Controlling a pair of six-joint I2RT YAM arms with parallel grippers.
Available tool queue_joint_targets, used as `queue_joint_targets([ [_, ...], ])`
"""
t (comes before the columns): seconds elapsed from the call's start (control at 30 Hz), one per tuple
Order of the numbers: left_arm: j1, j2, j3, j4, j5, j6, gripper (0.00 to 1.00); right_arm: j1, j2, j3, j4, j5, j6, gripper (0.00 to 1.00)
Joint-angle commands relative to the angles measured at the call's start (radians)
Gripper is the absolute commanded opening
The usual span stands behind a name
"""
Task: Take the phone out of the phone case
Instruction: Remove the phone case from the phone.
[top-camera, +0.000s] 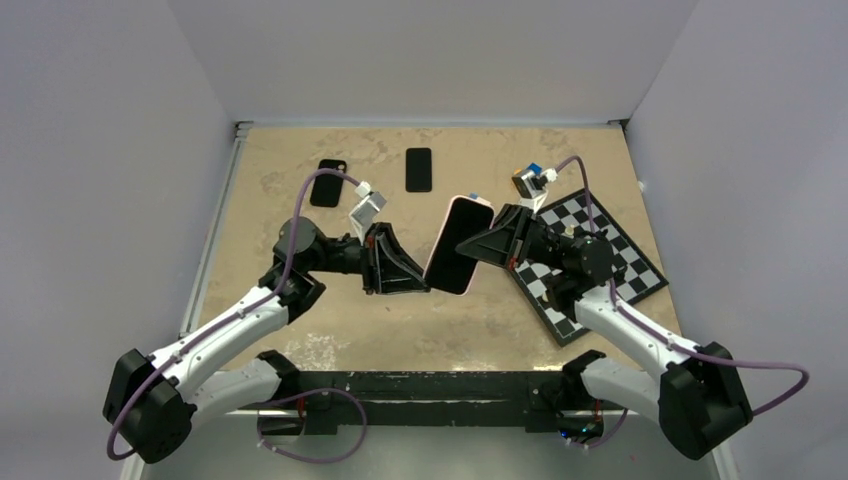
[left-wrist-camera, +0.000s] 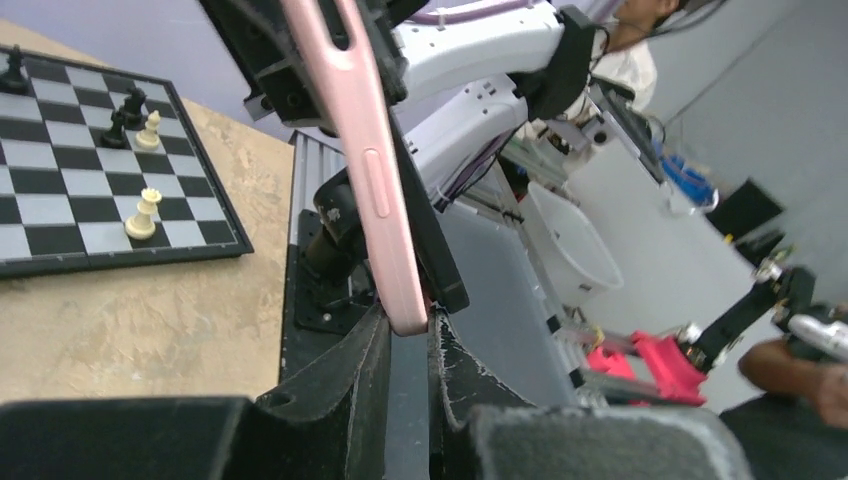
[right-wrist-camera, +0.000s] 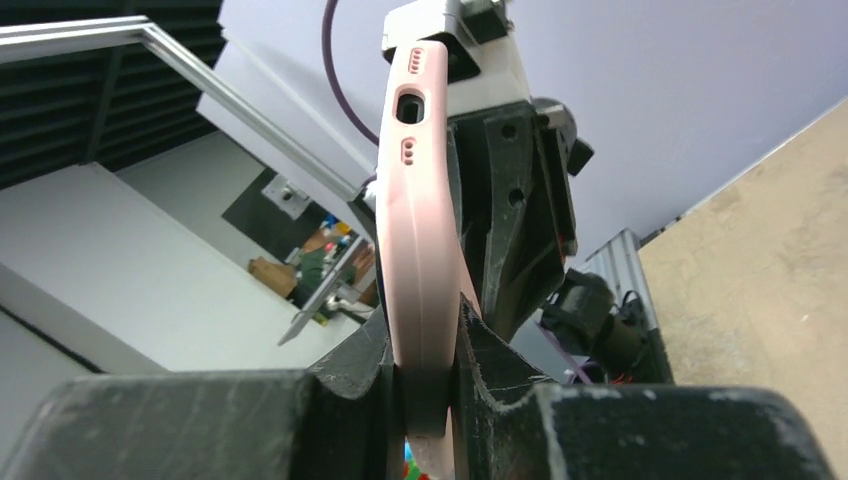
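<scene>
A phone with a black screen sits in a pink phone case (top-camera: 459, 245), held tilted in the air above the table's middle. My left gripper (top-camera: 425, 283) is shut on the case's lower corner; in the left wrist view the pink case (left-wrist-camera: 370, 170) sits pinched between my left gripper's (left-wrist-camera: 410, 325) tips. A dark slab (left-wrist-camera: 436, 250) lies against the case there; I cannot tell whether it is the phone. My right gripper (top-camera: 472, 244) is shut on the case's opposite long edge. In the right wrist view the pink case (right-wrist-camera: 420, 230) runs up from my right gripper (right-wrist-camera: 428, 370).
A chessboard (top-camera: 628, 262) with a few pieces lies under the right arm, also in the left wrist view (left-wrist-camera: 60, 190). Two flat black phone-shaped items (top-camera: 328, 182) (top-camera: 419, 168) lie at the table's back. A small blue and yellow block (top-camera: 530, 180) sits beside the board.
</scene>
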Motion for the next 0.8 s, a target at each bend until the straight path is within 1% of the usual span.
queue_joint_targets([
  [0.0, 0.012, 0.066, -0.113, -0.013, -0.475, -0.158, 0.14, 0.150, -0.105, 0.136, -0.140, 0.065, -0.180, 0.00],
  [0.03, 0.003, 0.069, -0.124, 0.014, -0.492, -0.192, 0.17, 0.165, -0.111, 0.143, -0.183, 0.094, -0.228, 0.00],
  [0.07, -0.010, 0.070, -0.133, 0.025, -0.513, -0.218, 0.20, 0.177, -0.109, 0.146, -0.182, 0.118, -0.252, 0.00],
  [0.1, -0.025, 0.070, -0.140, 0.037, -0.534, -0.230, 0.21, 0.186, -0.105, 0.146, -0.159, 0.139, -0.254, 0.00],
  [0.23, -0.072, 0.058, -0.158, -0.006, -0.625, -0.225, 0.23, 0.196, -0.071, 0.132, -0.063, 0.204, -0.225, 0.00],
  [0.33, -0.073, 0.051, -0.164, -0.025, -0.644, -0.222, 0.24, 0.197, -0.053, 0.127, -0.046, 0.208, -0.213, 0.00],
  [0.47, -0.074, 0.022, -0.168, -0.043, -0.669, -0.222, 0.30, 0.199, -0.062, 0.092, -0.058, 0.230, -0.213, 0.00],
  [0.63, -0.083, -0.008, -0.167, -0.084, -0.751, -0.249, 0.34, 0.209, -0.028, 0.042, 0.041, 0.264, -0.141, 0.00],
  [0.77, -0.089, -0.006, -0.153, -0.087, -0.793, -0.271, 0.36, 0.234, -0.008, 0.029, 0.047, 0.285, -0.140, 0.00],
])
